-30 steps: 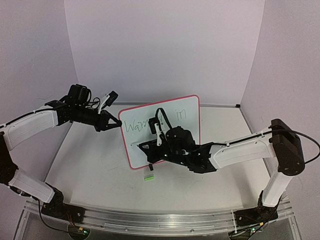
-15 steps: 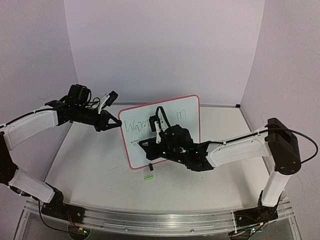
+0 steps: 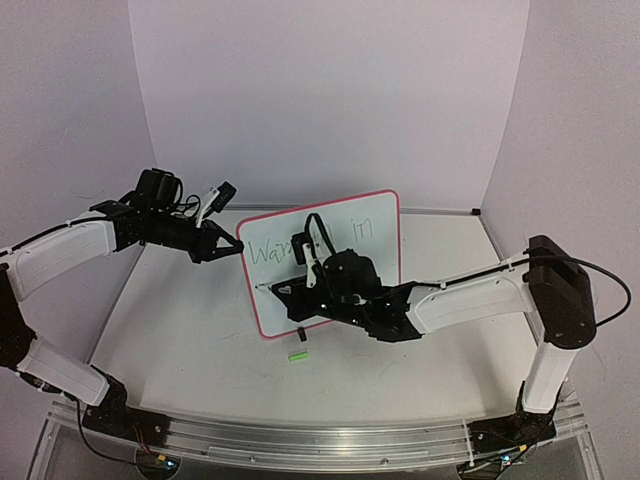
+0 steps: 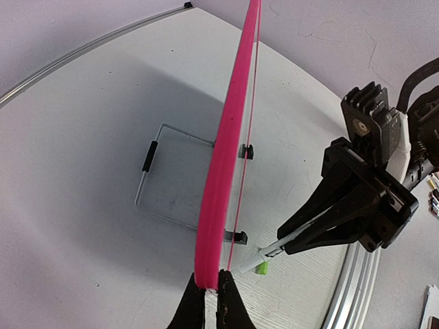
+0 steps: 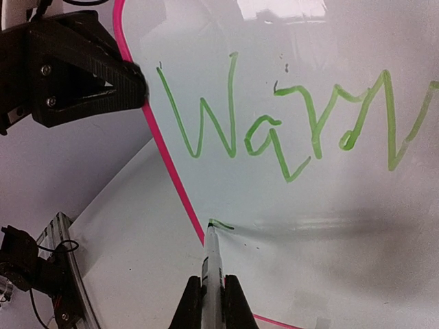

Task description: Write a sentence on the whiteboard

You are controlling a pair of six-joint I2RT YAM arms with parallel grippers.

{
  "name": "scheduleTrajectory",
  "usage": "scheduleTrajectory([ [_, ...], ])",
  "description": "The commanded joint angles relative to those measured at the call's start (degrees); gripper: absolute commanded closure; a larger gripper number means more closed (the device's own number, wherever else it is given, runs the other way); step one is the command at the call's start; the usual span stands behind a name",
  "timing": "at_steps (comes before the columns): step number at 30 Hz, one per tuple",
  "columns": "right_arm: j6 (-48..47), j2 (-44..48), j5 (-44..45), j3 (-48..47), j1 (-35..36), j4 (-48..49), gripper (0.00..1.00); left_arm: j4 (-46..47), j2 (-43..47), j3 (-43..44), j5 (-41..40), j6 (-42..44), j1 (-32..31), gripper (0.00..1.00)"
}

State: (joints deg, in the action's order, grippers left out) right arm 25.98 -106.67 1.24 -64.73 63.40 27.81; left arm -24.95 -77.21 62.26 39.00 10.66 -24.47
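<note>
The right tool (image 5: pixel 213 279) is clenched on a single white marker (image 5: pixel 211 255), which juts forward from between its fingers. The marker's tip touches the glossy face of the whiteboard (image 5: pixel 322 260). It sits just inside the pink frame near the board's left edge, below the "W", at a short green stroke that begins the second line.

The sentence (image 5: pixel 274 130) so far is one line across the upper part of the board. The right wrist view shows "Warm" running out of frame. The top view adds "in" (image 3: pixel 362 228) further right, with the letters between them hidden by the arm.

The bare white space lies to the right of the tip. The next strokes should probably travel that way along the board's long axis, parallel to the first line. The right arm is the one at the writing face.

The left tool (image 4: pixel 211 291) is clamped on the frame's left edge and steadies the board, which stands near upright on the surface (image 3: pixel 180 330) between the two arms.

- One board
- One marker
- One loose green cap (image 3: pixel 297 354), on the surface in front of the board
- Two black clip feet (image 4: pixel 245 151)
- One wire stand (image 4: pixel 154 179), behind the board
</note>
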Motion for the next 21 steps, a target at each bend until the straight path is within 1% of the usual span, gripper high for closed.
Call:
scheduleTrajectory([
  [1, 1.11, -1.14, 0.91, 1.33, -0.58, 0.22, 1.00, -4.06, -1.45, -0.15, -1.48, 1.80, -1.55, 1.00],
  [11, 1.71, -0.34, 2.31, 2.57, -0.58, -0.30, 1.00, -4.10, -1.56, -0.15, -1.47, 1.80, -1.63, 1.00],
  [21, 1.72, 2.25, 3.86, 0.96, -0.61, 0.51, 1.00, -4.11, -1.48, -0.19, -1.56, 1.80, -1.71, 1.00],
])
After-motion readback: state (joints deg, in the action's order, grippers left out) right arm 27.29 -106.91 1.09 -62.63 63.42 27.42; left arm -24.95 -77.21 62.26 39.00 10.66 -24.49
